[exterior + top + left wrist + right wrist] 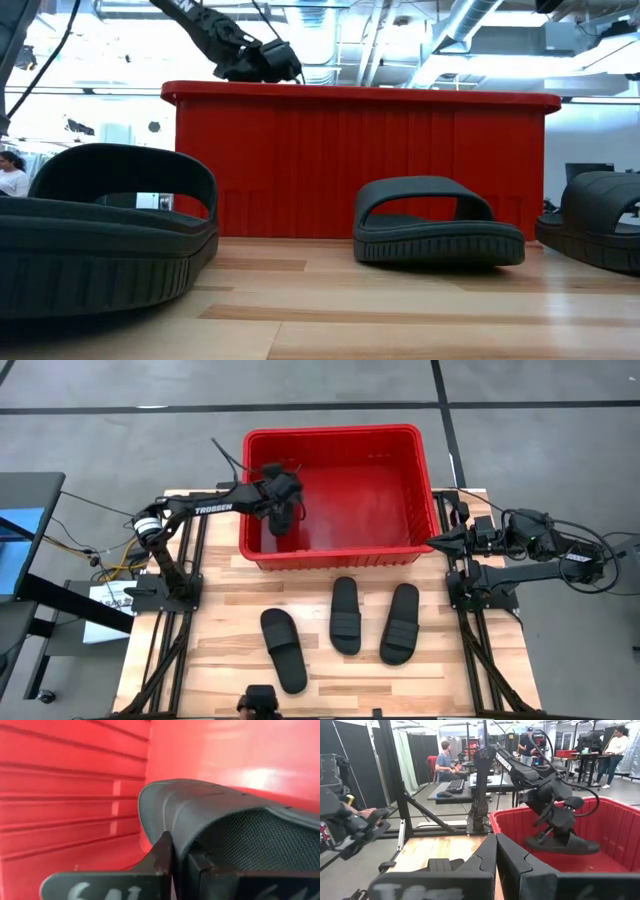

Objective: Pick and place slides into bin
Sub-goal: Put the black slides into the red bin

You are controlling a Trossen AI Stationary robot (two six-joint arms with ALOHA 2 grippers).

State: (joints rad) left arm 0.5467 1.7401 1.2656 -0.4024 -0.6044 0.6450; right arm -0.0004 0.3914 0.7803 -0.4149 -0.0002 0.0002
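L gripper (283,500) clamped on slide (562,841) strap, inside bin (425,480). Looks light, rubbery, flexy; strap's best hold. R gripper (495,851) clenched, idle.

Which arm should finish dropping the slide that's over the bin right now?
The left. Its gripper already holds a slide above the inside of the red bin, so it only needs to release. The right gripper waits outside the bin's right wall, shut and empty.
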